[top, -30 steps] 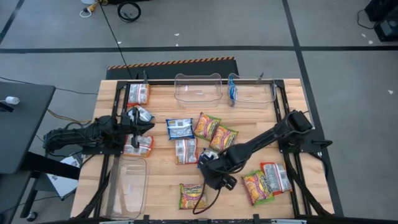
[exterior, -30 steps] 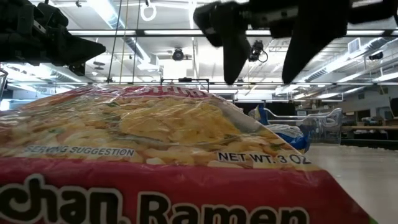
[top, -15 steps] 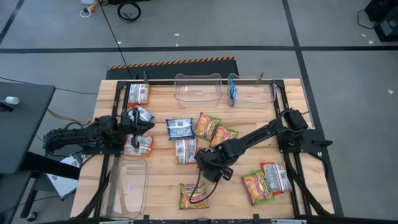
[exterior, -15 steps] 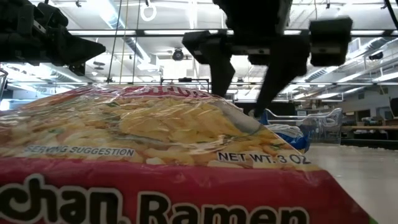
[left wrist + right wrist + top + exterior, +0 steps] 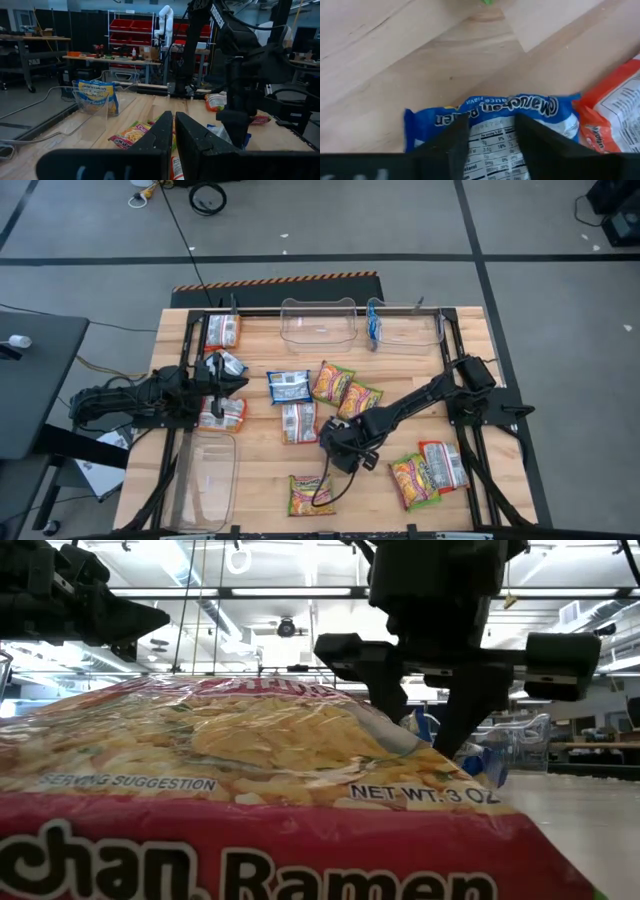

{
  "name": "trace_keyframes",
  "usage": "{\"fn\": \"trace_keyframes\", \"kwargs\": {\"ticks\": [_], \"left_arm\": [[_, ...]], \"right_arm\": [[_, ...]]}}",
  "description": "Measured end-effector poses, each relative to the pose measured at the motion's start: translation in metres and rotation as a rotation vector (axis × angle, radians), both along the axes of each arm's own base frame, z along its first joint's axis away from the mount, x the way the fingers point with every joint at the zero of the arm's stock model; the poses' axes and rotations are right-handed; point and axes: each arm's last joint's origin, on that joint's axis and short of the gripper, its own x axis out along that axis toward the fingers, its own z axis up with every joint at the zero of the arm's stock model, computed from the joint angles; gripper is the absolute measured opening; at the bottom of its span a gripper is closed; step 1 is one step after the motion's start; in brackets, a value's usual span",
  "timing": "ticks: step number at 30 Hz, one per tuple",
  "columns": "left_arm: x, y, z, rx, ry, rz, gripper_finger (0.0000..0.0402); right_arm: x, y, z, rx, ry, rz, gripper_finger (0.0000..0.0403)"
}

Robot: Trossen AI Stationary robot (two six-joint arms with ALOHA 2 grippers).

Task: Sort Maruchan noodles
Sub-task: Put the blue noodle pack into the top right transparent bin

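Note:
Maruchan packets lie flat on the wooden table: blue-and-white ones (image 5: 289, 386) (image 5: 225, 364), yellow-green ones (image 5: 332, 382) (image 5: 310, 494) (image 5: 413, 480), red-orange ones (image 5: 222, 412) (image 5: 443, 465). My right gripper (image 5: 345, 452) is open and points down over a blue packet (image 5: 495, 107), one finger on either side of its label. In the high view the gripper hides that packet. My left gripper (image 5: 238, 380) hangs shut above the table's left side, near the blue-and-white packet there, and holds nothing. My right gripper comes from above with its open fingers (image 5: 460, 142) straddling the middle of the blue packet's back side (image 5: 490, 135), which lies flat on the table. Whether the fingertips touch the plastic, I cannot tell.
Two clear tubs stand at the far edge (image 5: 318, 320) (image 5: 405, 325); the right one holds a blue packet (image 5: 374, 325). A third tub (image 5: 205, 480) sits at the near left. A red-orange packet (image 5: 615, 115) lies close beside the blue one. A near packet (image 5: 250, 790) fills the low view.
My right gripper has dropped toward the table, first swinging a little toward the left and far side, then settling over the blue packet. It has turned about its axis and begun to close. The left arm and the packets have kept still.

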Motion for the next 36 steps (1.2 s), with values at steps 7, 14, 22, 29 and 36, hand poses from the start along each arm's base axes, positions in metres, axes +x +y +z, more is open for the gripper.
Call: {"fn": "trace_keyframes", "kwargs": {"ticks": [7, 14, 22, 29, 36], "left_arm": [[0.000, 0.000, 0.000, 0.000, 0.000, 0.000, 0.0027], [0.000, 0.000, 0.000, 0.000, 0.000, -0.001, 0.0027], [0.000, 0.000, 0.000, 0.000, 0.000, 0.000, 0.0027], [0.000, 0.000, -0.005, 0.090, 0.070, 0.006, 0.0027], [0.002, 0.000, -0.009, 0.154, 0.122, 0.000, 0.0027]], "right_arm": [[0.000, -0.001, 0.007, 0.009, -0.013, -0.076, 0.0014], [-0.004, -0.002, 0.070, 0.104, -0.125, -0.217, 0.0009], [-0.040, -0.018, 0.164, 0.372, -0.338, -0.528, 0.0010], [-0.078, -0.029, 0.214, 0.612, -0.415, -0.683, 0.0009], [-0.102, -0.039, 0.246, 0.736, -0.512, -0.672, 0.0009]]}}
